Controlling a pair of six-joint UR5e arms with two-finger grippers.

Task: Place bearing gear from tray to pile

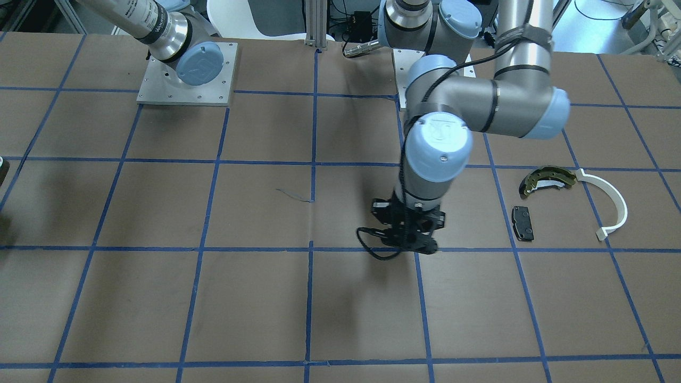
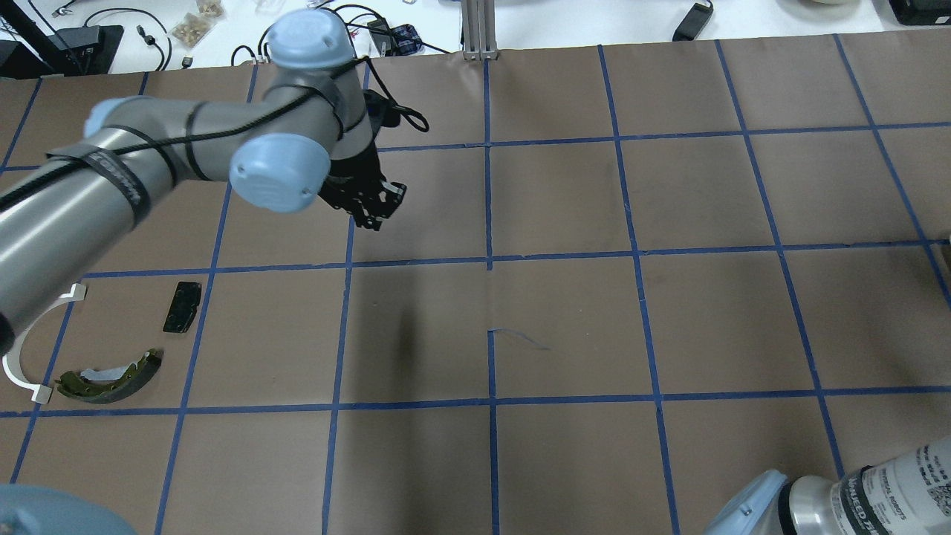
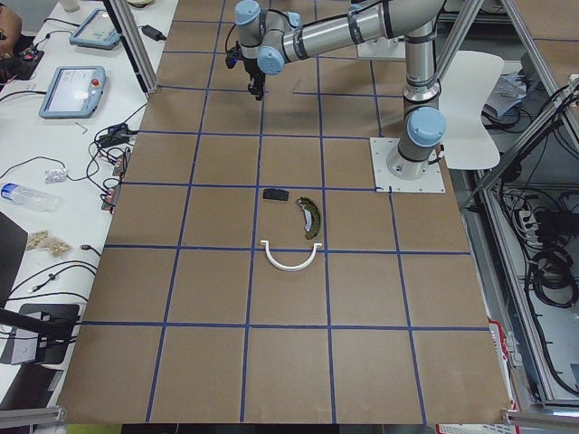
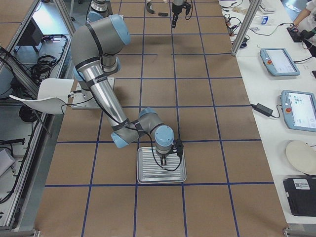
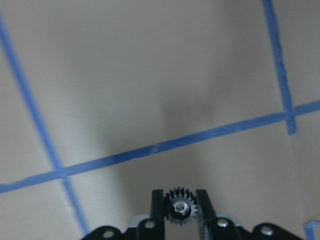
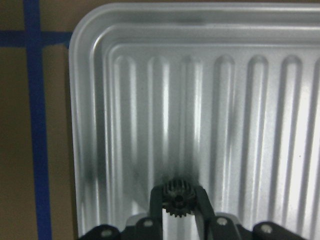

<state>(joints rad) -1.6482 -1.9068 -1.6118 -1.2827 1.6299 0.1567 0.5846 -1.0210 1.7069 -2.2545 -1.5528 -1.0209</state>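
Note:
My left gripper (image 5: 180,200) is shut on a small black bearing gear (image 5: 180,209) with a silver hub and holds it above the brown table; it also shows in the overhead view (image 2: 374,208). The pile lies apart from it: an olive-and-black brake shoe (image 2: 111,377), a white arc strip (image 2: 16,357) and a black pad (image 2: 183,306). My right gripper (image 6: 178,195) is shut on a second black gear (image 6: 177,199) just over the silver ribbed tray (image 6: 90,100), which also shows in the exterior right view (image 4: 148,175).
Blue tape lines (image 2: 489,260) divide the brown table into squares. The left arm's elbow (image 1: 526,101) hangs over the table near the pile. Two arm base plates (image 1: 186,74) stand at the robot's side. A post (image 2: 479,30) stands at the far edge.

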